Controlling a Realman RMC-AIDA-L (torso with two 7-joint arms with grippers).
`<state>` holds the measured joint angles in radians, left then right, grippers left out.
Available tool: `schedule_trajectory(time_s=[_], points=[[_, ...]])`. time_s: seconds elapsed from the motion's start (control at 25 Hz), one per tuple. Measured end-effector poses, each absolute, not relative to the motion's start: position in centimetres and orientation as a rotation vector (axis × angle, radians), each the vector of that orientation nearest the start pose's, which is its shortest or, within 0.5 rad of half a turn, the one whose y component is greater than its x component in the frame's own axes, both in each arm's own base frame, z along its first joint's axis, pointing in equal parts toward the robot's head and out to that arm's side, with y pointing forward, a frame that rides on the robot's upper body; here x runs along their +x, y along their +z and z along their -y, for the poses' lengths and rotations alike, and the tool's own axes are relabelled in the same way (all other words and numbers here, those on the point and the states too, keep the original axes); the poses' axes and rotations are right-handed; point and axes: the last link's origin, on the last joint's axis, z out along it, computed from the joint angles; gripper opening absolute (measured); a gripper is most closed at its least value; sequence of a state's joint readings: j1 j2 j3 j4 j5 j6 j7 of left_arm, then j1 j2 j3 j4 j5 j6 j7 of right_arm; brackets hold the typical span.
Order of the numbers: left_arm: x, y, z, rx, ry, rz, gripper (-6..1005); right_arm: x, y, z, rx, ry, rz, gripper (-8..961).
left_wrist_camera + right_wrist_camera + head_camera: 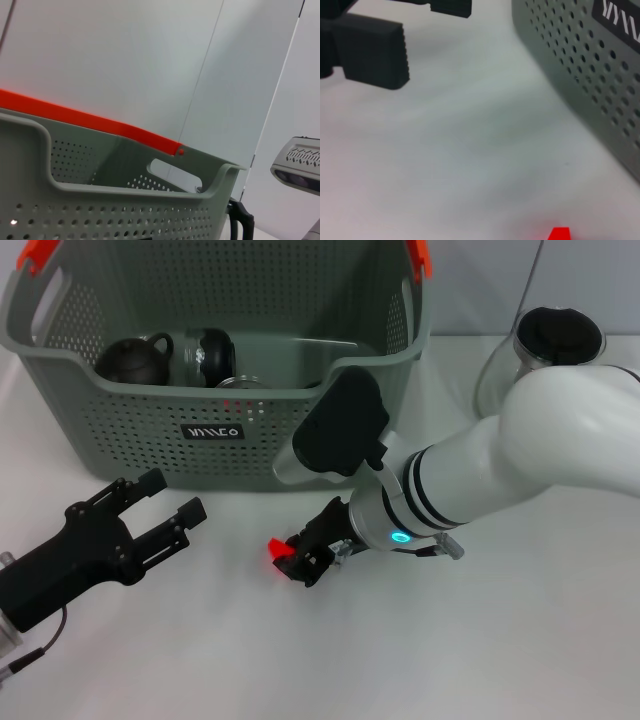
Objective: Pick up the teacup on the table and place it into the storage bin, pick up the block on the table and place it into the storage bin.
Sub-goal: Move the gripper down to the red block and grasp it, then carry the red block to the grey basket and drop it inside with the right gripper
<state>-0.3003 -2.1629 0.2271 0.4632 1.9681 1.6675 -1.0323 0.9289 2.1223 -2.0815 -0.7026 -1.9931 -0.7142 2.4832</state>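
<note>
Right gripper (pixel 298 558) low on tabletop (pixel 480 640), jaws around red block (pixel 277 550), before bin (pixel 230 430); left gripper (pixel 165 505) open, empty.

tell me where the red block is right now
In the head view the red block sits on the white table just in front of the storage bin, at the right gripper's fingertips.

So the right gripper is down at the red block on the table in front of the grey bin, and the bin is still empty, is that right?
Not empty: the head view shows a dark teapot already inside the storage bin. The rest holds: the right gripper is at the red block on the table before the bin.
</note>
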Motion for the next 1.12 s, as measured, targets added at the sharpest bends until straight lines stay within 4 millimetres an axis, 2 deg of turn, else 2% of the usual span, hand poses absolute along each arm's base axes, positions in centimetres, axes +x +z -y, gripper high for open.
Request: schedule_trajectory(time_s=[0.2,0.44,0.64,0.88,1.12], points=[[-32.5,-0.8,-24.4,-2.212,-1.036,0.751,750,12.8,-16.9,-35.8,-2.815,-0.23,-0.604,258],[-32.6,-0.8,-24.4,-2.21,-1.036,0.753,750,12.7,-16.5,-35.9,-2.818,-0.217,-0.637,258],[-32.7,-0.7,-24.2,-2.202,-1.033,0.758,749,11.7,-14.7,-35.7,-2.861,-0.127,-0.699,258],[-32.8,-0.6,-24.2,-2.201,-1.029,0.757,750,10.4,-9.4,-34.8,-2.915,0.057,-0.751,259],[-32.8,-0.4,-24.4,-2.204,-1.029,0.75,751,8.8,-2.8,-34.1,-2.901,0.274,-0.723,259]])
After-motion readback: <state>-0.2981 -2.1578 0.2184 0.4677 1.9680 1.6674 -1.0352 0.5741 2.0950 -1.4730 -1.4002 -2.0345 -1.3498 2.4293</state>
